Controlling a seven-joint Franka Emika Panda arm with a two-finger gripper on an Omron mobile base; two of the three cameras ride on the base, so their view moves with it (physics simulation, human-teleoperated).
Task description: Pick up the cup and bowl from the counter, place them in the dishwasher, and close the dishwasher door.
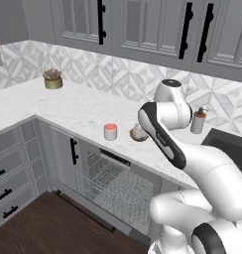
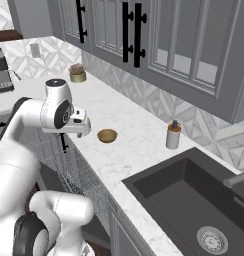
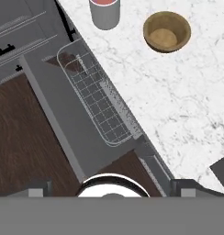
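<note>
My hand (image 2: 83, 131) hangs wide open and empty above the table's (image 3: 178, 101) front edge; cup (image 3: 104, 11) and bowl (image 3: 167, 31) lie ahead, the cup probably nearer.

We see the white-grey veined marble counter (image 2: 129, 135) running from 10 to 5 o'clock, with the small brown-olive wooden bowl (image 2: 107, 135) near centre, a white pump soap dispenser (image 2: 173, 135) at its 3 o'clock, and a dark sink (image 2: 194, 205) towards 5 o'clock.
</note>
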